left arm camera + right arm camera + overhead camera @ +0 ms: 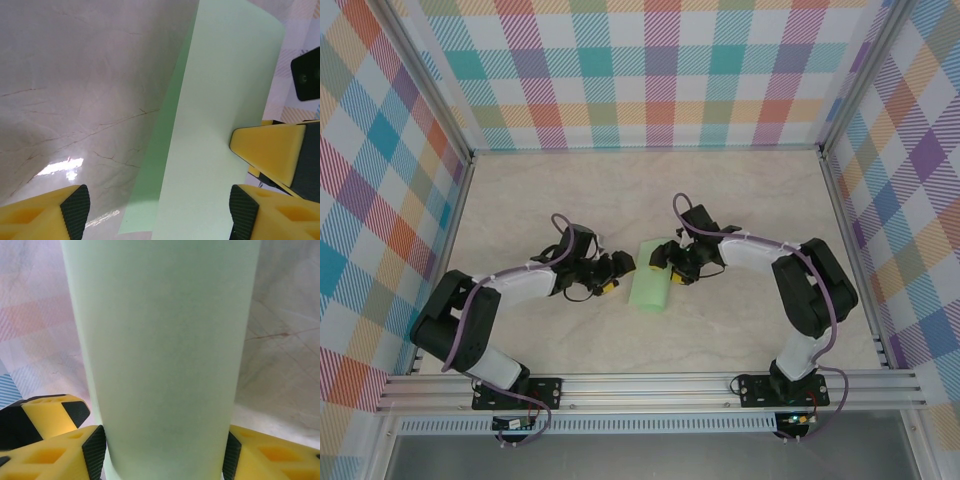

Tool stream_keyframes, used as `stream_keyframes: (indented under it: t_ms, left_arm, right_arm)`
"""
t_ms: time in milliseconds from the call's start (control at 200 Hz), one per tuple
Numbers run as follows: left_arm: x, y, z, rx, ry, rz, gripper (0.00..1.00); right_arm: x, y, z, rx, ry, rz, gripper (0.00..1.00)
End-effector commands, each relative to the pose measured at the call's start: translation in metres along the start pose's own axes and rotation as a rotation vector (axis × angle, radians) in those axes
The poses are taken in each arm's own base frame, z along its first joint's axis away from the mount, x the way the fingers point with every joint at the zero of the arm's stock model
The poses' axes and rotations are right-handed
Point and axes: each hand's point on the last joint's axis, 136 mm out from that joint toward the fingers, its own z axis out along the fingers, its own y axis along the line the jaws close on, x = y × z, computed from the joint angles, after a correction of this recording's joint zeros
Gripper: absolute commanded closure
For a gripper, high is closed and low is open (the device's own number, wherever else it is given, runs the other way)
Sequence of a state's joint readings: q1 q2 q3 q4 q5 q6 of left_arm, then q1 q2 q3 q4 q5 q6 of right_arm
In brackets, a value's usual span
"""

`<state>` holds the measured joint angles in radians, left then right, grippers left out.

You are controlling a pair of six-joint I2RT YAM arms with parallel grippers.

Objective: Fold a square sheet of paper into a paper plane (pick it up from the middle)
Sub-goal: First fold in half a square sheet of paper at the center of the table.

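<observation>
The folded paper [650, 281] lies mid tabletop [520, 200], long axis near-to-far. The left gripper [617, 268] is spread wide beside it. The right gripper [670, 262] straddles it, grip unclear.

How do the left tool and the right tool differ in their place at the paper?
The left tool has an edge of the paper and bare table inside its gap; the right tool has the curved paper across its whole gap. In the top view the left tool stands left of the paper, the right tool over it. Both have yellow fingers with black pads.
</observation>
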<state>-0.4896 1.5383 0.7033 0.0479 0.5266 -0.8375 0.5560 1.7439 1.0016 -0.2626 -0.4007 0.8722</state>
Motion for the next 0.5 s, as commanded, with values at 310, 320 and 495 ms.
stream_keyframes:
  t_ms: [310, 320, 495]
  left_arm:
    - [0.014, -0.016, 0.027, 0.027, 0.117, 0.046, 0.33]
    - [0.015, -0.016, 0.027, 0.028, 0.118, 0.048, 0.33]
    - [0.018, -0.022, 0.031, 0.055, 0.14, 0.059, 0.34]
  right_arm:
    - [0.004, -0.024, -0.009, 0.027, -0.009, 0.031, 0.28]
    - [0.004, -0.024, -0.01, 0.027, -0.01, 0.03, 0.28]
    - [0.006, -0.028, -0.016, 0.039, -0.019, 0.032, 0.25]
